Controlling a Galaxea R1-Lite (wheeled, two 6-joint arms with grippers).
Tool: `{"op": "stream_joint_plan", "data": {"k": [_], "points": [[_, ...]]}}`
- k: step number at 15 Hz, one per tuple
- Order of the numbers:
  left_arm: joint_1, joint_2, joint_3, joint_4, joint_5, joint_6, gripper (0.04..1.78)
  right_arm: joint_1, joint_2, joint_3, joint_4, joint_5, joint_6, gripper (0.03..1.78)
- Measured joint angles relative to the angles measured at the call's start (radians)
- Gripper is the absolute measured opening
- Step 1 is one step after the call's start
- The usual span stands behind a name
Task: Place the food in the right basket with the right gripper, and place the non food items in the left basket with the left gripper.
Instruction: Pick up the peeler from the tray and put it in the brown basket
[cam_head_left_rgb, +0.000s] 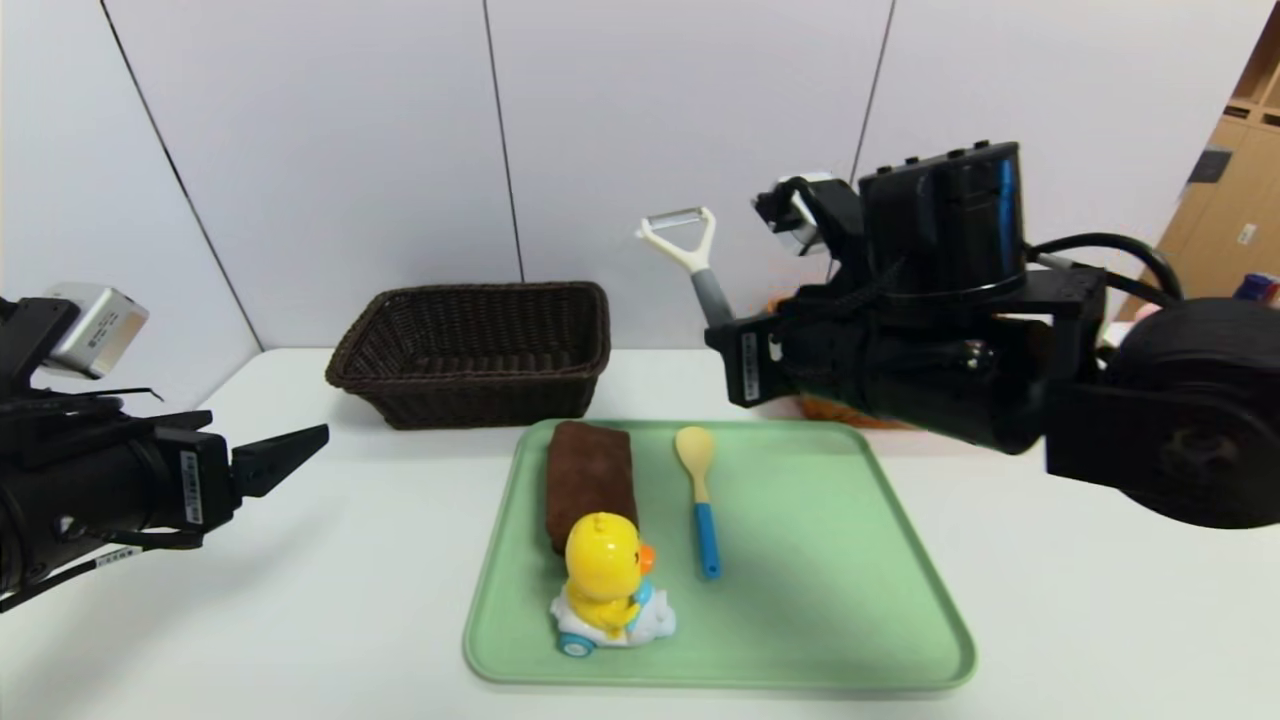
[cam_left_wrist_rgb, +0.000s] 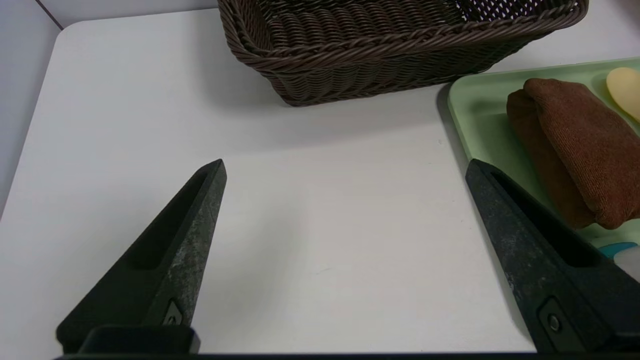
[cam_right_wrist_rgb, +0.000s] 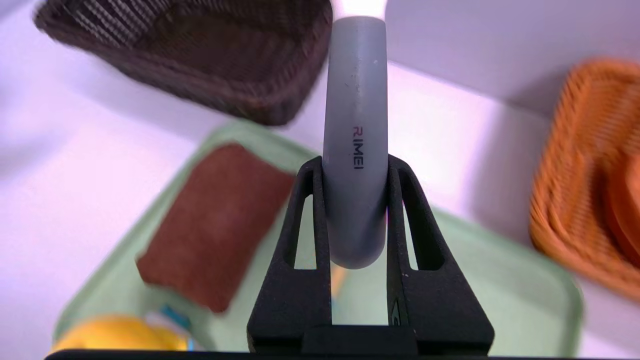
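Note:
My right gripper (cam_head_left_rgb: 725, 335) is shut on the grey handle of the white peeler (cam_head_left_rgb: 688, 240), held up in the air above the far edge of the green tray (cam_head_left_rgb: 850, 600). The right wrist view shows the peeler (cam_right_wrist_rgb: 355, 100) clamped between both fingers (cam_right_wrist_rgb: 310, 200). On the tray lie the brown towel (cam_head_left_rgb: 588, 480), the yellow duck toy (cam_head_left_rgb: 605, 575) and the yellow spoon (cam_head_left_rgb: 700, 495). The dark left basket (cam_head_left_rgb: 470, 390) stands empty behind the tray. My left gripper (cam_head_left_rgb: 300, 450) is open and empty over the table, left of the tray (cam_left_wrist_rgb: 346, 165).
The orange right basket (cam_right_wrist_rgb: 565, 175) stands behind the tray's right side, mostly hidden by my right arm in the head view (cam_head_left_rgb: 840, 412). An orange-brown shape lies inside it, blurred. The food is otherwise hidden. A white wall runs close behind the table.

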Motion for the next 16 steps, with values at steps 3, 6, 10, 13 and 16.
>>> {"op": "stream_joint_plan", "data": {"k": [3,6,10,13,16], "points": [[0.0,-0.007,0.002,0.0,0.0,-0.002,1.69,0.027,0.175,-0.151,-0.179,0.01,-0.044,0.32],[0.0,-0.013,0.004,0.0,0.0,-0.002,1.69,0.07,0.35,-0.31,-0.36,0.013,-0.116,0.32],[0.0,-0.019,0.01,0.0,-0.001,-0.004,1.69,0.113,0.564,-0.624,-0.445,0.001,-0.133,0.32],[0.0,-0.023,0.017,0.0,0.0,-0.005,1.69,0.129,0.667,-0.711,-0.438,-0.008,-0.141,0.32],[0.0,-0.024,0.019,0.0,0.0,-0.004,1.69,0.126,0.719,-0.721,-0.403,-0.049,-0.142,0.6]]}}
